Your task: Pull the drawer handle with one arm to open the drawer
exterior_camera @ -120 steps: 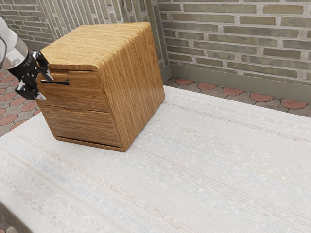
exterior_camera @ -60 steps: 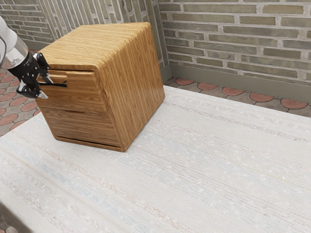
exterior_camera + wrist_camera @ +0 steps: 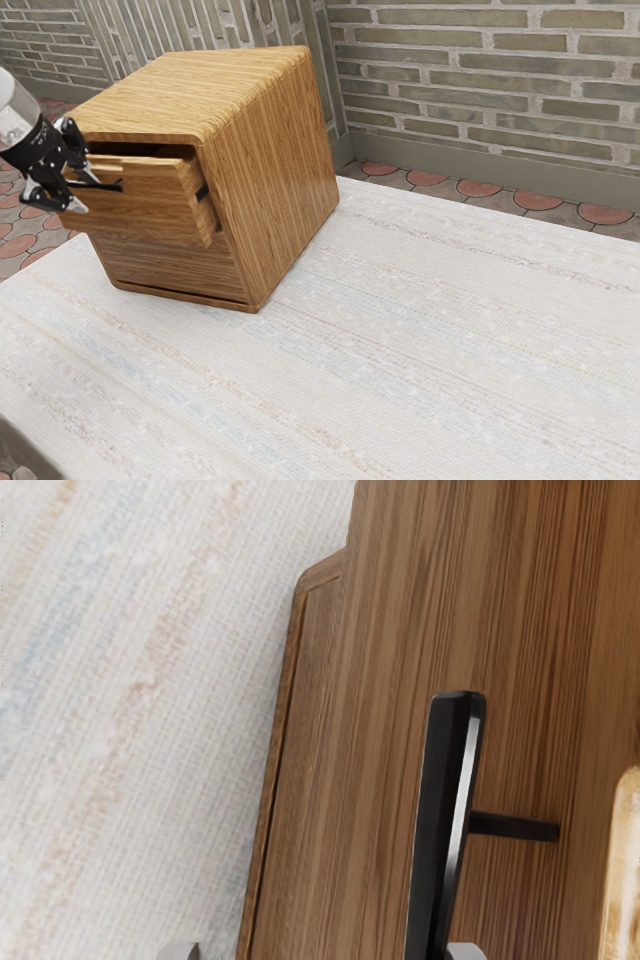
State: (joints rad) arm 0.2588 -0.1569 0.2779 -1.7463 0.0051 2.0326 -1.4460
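While fingers straddle handle, drawer (top) ajar

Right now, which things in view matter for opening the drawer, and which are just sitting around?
For the job:
gripper, open, with the black handle between its fingers
top drawer, partly out
wooden cabinet

Just around:
lower drawer, shut
table
brick wall

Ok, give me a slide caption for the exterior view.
Franka's open fingers straddle the black handle of a wooden cabinet's top drawer, partly pulled out, on a pale table.
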